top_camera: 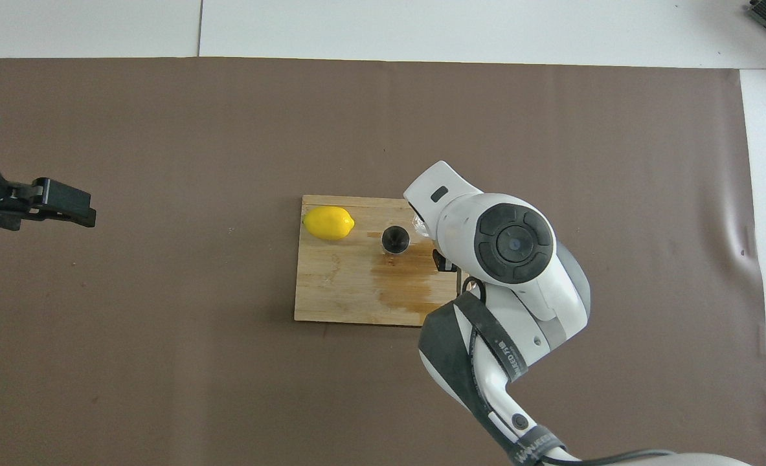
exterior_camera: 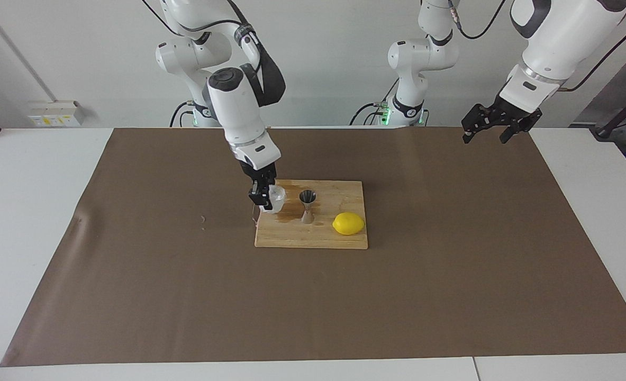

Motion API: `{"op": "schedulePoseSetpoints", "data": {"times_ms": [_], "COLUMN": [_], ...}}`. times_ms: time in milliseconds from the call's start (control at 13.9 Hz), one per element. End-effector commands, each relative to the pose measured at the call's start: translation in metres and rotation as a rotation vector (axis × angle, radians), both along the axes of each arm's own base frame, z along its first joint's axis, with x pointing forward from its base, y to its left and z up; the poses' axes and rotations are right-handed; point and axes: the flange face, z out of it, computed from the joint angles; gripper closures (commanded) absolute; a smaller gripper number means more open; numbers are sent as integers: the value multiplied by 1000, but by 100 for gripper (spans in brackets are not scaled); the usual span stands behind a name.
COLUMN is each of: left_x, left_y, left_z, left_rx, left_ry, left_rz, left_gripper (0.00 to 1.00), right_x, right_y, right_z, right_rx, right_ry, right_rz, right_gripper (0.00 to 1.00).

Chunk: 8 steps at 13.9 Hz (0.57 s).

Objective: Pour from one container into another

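A small squat clear cup is held up over a wooden cutting board, at the board's end toward the right arm. My right gripper is raised with the cup, its fingers closed on the cup's wall. In the overhead view the right arm's hand hides most of the cup. A steel hourglass-shaped jigger stands upright beside the cup, mid-board; it also shows in the overhead view. My left gripper is open, empty and raised, waiting over the mat at the left arm's end.
A yellow lemon lies on the board beside the jigger, toward the left arm's end. A dark wet stain spreads over the board around the jigger. A brown mat covers the table.
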Motion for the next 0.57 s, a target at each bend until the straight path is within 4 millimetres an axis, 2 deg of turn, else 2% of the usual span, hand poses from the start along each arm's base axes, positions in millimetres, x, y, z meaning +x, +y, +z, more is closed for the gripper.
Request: {"op": "schedulePoseSetpoints", "data": {"times_ms": [0, 287, 431, 502], "left_x": [-7, -7, -8, -8], "left_y": [13, 15, 19, 22], "left_z": [2, 2, 1, 0], "left_rx": [10, 11, 13, 13], "left_ry": [1, -6, 2, 3], "left_rz": [13, 19, 25, 28], "left_gripper": [0, 0, 0, 0], "right_x": [0, -17, -21, -27], "right_y": [18, 35, 33, 39], "right_z": [5, 3, 6, 6], "right_rx": [-80, -189, -248, -259], "right_ry": [-46, -78, -96, -91], "right_rz": [30, 53, 25, 30], "right_gripper": [100, 100, 100, 100]}}
